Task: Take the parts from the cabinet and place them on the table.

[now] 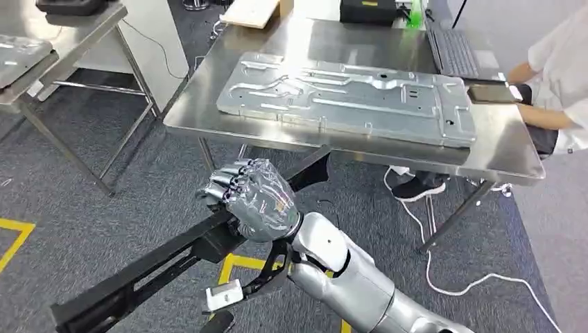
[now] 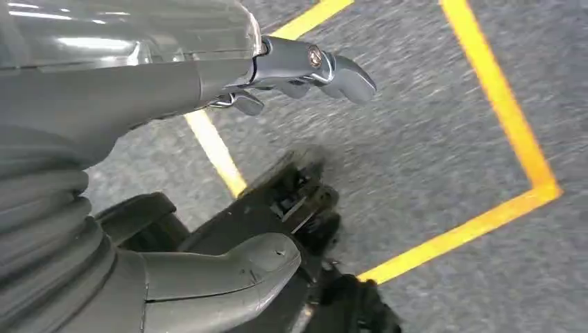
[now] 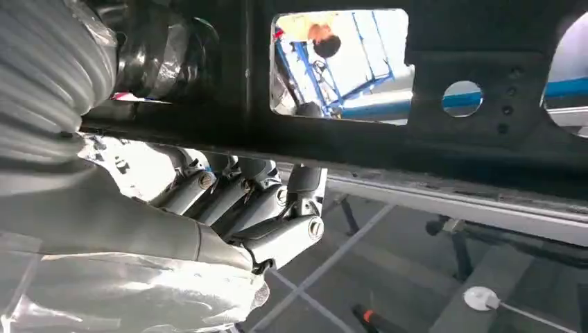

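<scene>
My right hand grips a long black metal part near its upper end, out in front of the steel table. The part runs slantwise from the lower left up toward the table's front edge. In the right wrist view my fingers curl around the black part, which has a rectangular cutout and round holes. A large silver stamped panel lies flat on the table. My left hand hangs over the floor with its fingers apart, holding nothing.
A person in white sits at the table's right end, by a keyboard and a dark tablet. Another steel table stands at the left. Yellow tape and a white cable cross the grey carpet.
</scene>
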{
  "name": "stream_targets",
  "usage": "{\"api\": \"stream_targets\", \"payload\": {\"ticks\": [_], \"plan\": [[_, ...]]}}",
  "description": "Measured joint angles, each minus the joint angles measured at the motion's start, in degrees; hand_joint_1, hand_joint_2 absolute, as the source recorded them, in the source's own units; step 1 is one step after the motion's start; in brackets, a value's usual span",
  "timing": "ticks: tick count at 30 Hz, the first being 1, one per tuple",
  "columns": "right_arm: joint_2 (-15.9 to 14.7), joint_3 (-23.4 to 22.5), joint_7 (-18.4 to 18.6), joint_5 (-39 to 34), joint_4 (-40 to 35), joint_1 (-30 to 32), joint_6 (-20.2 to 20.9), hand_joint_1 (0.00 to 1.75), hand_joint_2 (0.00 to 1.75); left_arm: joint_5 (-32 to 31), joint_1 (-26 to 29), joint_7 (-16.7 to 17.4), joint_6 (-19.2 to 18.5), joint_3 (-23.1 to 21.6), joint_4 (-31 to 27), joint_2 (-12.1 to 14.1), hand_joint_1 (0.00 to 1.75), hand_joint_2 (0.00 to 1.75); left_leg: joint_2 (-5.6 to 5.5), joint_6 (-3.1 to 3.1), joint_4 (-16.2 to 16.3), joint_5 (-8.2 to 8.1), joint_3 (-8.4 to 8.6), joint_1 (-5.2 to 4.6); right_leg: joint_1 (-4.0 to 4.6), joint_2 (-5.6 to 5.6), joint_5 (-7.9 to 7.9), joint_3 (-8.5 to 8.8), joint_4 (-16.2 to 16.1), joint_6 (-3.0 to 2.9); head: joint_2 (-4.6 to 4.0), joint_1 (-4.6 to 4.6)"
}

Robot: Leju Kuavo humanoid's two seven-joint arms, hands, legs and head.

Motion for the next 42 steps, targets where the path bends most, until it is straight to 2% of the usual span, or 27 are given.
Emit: {"api": "stream_targets", "payload": {"ticks": [3,5,6,8,9,10,11,12,14,16,18,20,21,23,24,25,26,29,30,33,35,36,38,39,40,41,42], "plan": [[0.0,0.0,0.0,0.0,-0.1,-0.2,0.0,1.75,1.75,0.0,-0.1,0.0,0.1,0.0,0.0,0.0,0.0,1.75,-0.14,1.07,-0.7,-0.42,1.31,-0.19,-0.15,-0.06,0.33,0.09,1.0,1.02,0.0,-0.02],[0.1,0.0,0.0,0.0,-0.1,-0.3,0.0,1.75,1.75,0.0,-0.3,-0.1,0.1,0.0,0.0,0.0,0.0,1.75,-0.08,1.74,-1.4,-1.13,3.03,0.15,-0.35,-0.61,1.56,-3.06,7.1,1.65,0.0,0.07],[0.1,0.0,0.0,0.0,-0.1,-0.3,0.0,1.75,1.75,0.0,-0.4,-0.2,0.1,0.0,0.0,0.0,0.0,1.75,-0.08,1.84,-1.4,-1.69,3.61,0.19,-0.58,-0.68,0.88,-5.76,11.2,1.98,0.0,0.02],[0.0,0.0,0.0,0.0,0.0,-0.2,0.0,1.75,1.75,0.0,-0.4,-0.2,0.1,0.0,0.0,0.0,0.0,1.75,-0.08,1.82,-1.4,-2.92,4.88,0.2,-1.12,-0.78,-3.7,-10.62,17.0,2.51,0.0,0.04],[0.0,0.0,0.0,0.0,0.0,-0.2,0.0,1.75,1.75,0.0,-0.4,-0.2,0.1,0.0,0.0,0.0,0.0,1.75,-0.1,1.79,-1.4,-3.56,5.6,0.23,-1.34,-0.87,-5.78,-12.33,17.9,2.71,0.0,0.04],[0.0,0.0,0.0,0.0,0.0,-0.2,0.0,1.75,1.75,0.0,-0.4,-0.2,0.1,0.0,0.0,0.0,0.0,1.75,-0.13,1.72,-1.4,-4.16,6.35,0.28,-1.5,-1.0,-6.24,-13.03,17.2,2.9,0.0,0.04],[0.0,0.0,0.0,0.0,0.0,-0.2,0.0,1.75,1.75,0.0,-0.4,-0.2,0.1,0.0,0.0,-0.1,0.0,1.75,-0.19,1.6,-1.4,-4.94,7.41,0.35,-1.66,-1.09,-5.17,-12.79,14.5,3.08,0.0,0.02],[0.0,0.0,0.0,0.0,0.0,-0.2,0.0,1.75,1.75,0.0,-0.4,-0.2,0.1,0.0,0.0,-0.1,0.0,1.75,-0.22,1.45,-1.3,-5.71,8.44,0.46,-1.73,-1.12,-2.12,-11.86,10.4,3.1,0.0,0.07],[0.0,0.0,0.0,0.0,0.0,-0.2,0.0,1.75,1.75,0.0,-0.4,-0.2,0.0,0.0,0.0,-0.2,0.0,1.75,-0.21,0.84,-1.3,-7.23,9.53,0.51,-1.73,-1.3,8.35,-10.13,1.6,2.75,0.0,0.09],[0.0,0.1,0.0,0.0,0.2,-0.2,0.1,1.75,1.75,0.0,-0.7,-0.2,0.0,0.0,0.0,-0.4,0.0,1.75,-0.41,-0.09,-1.0,-8.17,9.92,0.41,-1.12,-1.3,8.59,-10.25,1.2,1.66,0.0,0.04],[0.0,0.1,0.0,0.0,0.1,-0.3,0.1,1.75,1.75,0.0,-0.8,-0.2,0.0,0.0,0.0,-0.4,0.0,1.75,-0.31,-0.94,-1.1,-7.82,10.51,0.45,-1.03,-1.19,8.18,-9.9,0.8,0.66,0.0,0.0],[0.2,0.1,0.0,0.0,0.1,-0.4,0.1,1.75,1.75,0.0,-1.0,-0.3,0.0,0.0,0.0,-0.4,0.0,1.75,-0.11,-1.26,2.2,-7.96,9.08,0.71,-1.29,-1.12,7.84,-8.42,0.1,-0.05,0.0,0.0],[0.3,0.1,0.0,0.0,0.1,-0.5,0.1,1.75,1.75,0.0,-1.0,-0.3,0.0,0.0,0.0,-0.5,0.0,1.75,-0.01,-1.26,5.8,-8.57,6.96,0.72,-1.24,-1.19,7.51,-8.08,0.1,-0.43,0.0,-0.02],[0.3,0.2,0.0,0.0,0.2,-0.6,0.2,1.75,1.75,0.1,-0.9,-0.3,0.1,0.0,0.0,-0.5,0.0,1.75,0.0,-1.52,13.4,-12.2,1.76,0.77,-1.01,-1.19,6.73,-7.34,0.1,-0.73,0.0,0.0],[0.3,0.2,0.0,0.0,0.4,-0.5,0.2,1.75,1.75,0.2,-0.8,-0.3,0.2,0.0,0.0,-0.5,0.0,1.75,0.0,-1.58,15.6,-14.1,-0.22,0.78,-0.86,-1.14,6.31,-6.93,0.1,-0.8,0.0,0.0],[0.3,0.2,0.0,0.0,0.5,-0.5,0.3,1.75,1.75,0.4,-0.8,-0.1,0.5,0.0,0.0,-0.4,0.0,1.75,0.0,-1.53,15.6,-14.23,-1.2,0.77,-0.73,-1.02,5.88,-6.48,0.2,-0.86,0.0,0.0],[0.3,0.3,0.0,0.0,0.6,-0.5,0.4,1.75,1.75,0.5,-0.8,0.1,0.7,0.0,0.0,-0.4,0.0,1.75,0.0,-1.36,13.6,-12.83,-1.1,0.76,-0.62,-0.9,5.43,-5.98,0.4,-0.82,0.0,-0.02],[0.4,0.3,0.1,-0.2,0.7,-0.6,0.7,1.75,1.75,0.7,-0.8,0.4,1.2,0.0,0.0,-0.4,0.0,1.75,0.04,-0.31,0.6,-1.72,2.45,0.53,-0.48,-0.84,3.96,-4.72,0.8,-0.63,0.0,0.02],[0.5,0.3,0.1,-0.3,0.7,-0.6,0.7,1.75,1.75,0.7,-0.9,0.5,1.3,0.1,0.0,-0.4,0.0,1.75,0.06,-0.46,0.0,-3.11,2.29,0.08,-0.3,-0.77,3.73,-4.7,1.1,-0.33,0.0,0.0],[0.5,0.4,0.1,-0.6,0.7,-0.7,0.7,1.75,1.75,0.7,-0.7,0.5,1.3,0.1,0.0,-0.4,0.0,1.75,-0.05,0.08,0.1,-2.32,2.56,-0.22,-0.5,-0.76,3.45,-4.87,0.9,0.54,0.0,0.02],[0.5,0.4,0.1,-0.6,0.7,-0.7,0.7,1.75,1.75,0.7,-0.8,0.5,1.3,0.1,0.0,-0.5,0.0,1.75,0.0,0.6,-1.3,-1.84,3.65,0.44,-0.38,-0.83,2.39,-4.86,1.9,1.25,0.0,0.02],[0.5,0.4,0.1,-0.7,0.7,-0.9,0.7,1.75,1.75,0.7,-0.9,0.5,1.3,0.1,0.0,-0.5,0.0,1.75,0.05,0.82,-1.3,-1.96,3.86,0.51,-0.46,-0.91,0.73,-6.02,4.5,1.53,0.0,0.04],[0.5,0.4,0.2,-0.9,0.8,-0.9,0.7,1.75,1.75,0.7,-1.1,0.5,1.3,0.1,0.0,-0.5,0.0,1.75,0.08,1.07,-1.3,-2.2,4.02,0.49,-0.97,-0.95,-2.98,-10.53,13.1,2.04,0.0,0.02],[0.5,0.4,0.2,-1.2,0.9,-0.7,0.8,1.75,1.75,0.7,-1.0,0.5,1.3,0.1,0.0,-0.5,0.0,1.75,0.09,1.09,-1.3,-2.34,4.01,0.5,-1.18,-0.99,-3.99,-12.91,16.9,2.27,0.0,0.04],[0.5,0.4,0.2,-1.7,0.9,-0.7,0.8,1.75,1.75,0.7,-1.0,0.5,1.3,0.1,0.0,-0.5,0.0,1.75,0.08,1.04,-1.2,-2.45,4.02,0.52,-1.38,-1.08,-3.53,-13.92,18.0,2.4,0.0,0.02],[0.5,0.4,0.2,-2.3,1.0,-0.7,0.8,1.75,1.75,0.7,-1.0,0.5,1.3,0.1,0.0,-0.5,0.0,1.75,0.05,0.98,-1.0,-2.61,4.06,0.57,-1.6,-1.11,-1.83,-13.62,16.5,2.52,0.0,0.04],[0.5,0.4,0.1,-2.8,1.0,-0.7,0.8,1.75,1.75,0.6,-1.0,0.4,1.3,0.1,0.0,-0.5,0.0,1.75,-0.02,0.84,-0.7,-2.9,4.14,0.63,-1.77,-1.13,1.0,-11.89,12.5,2.58,0.0,0.02]]}}
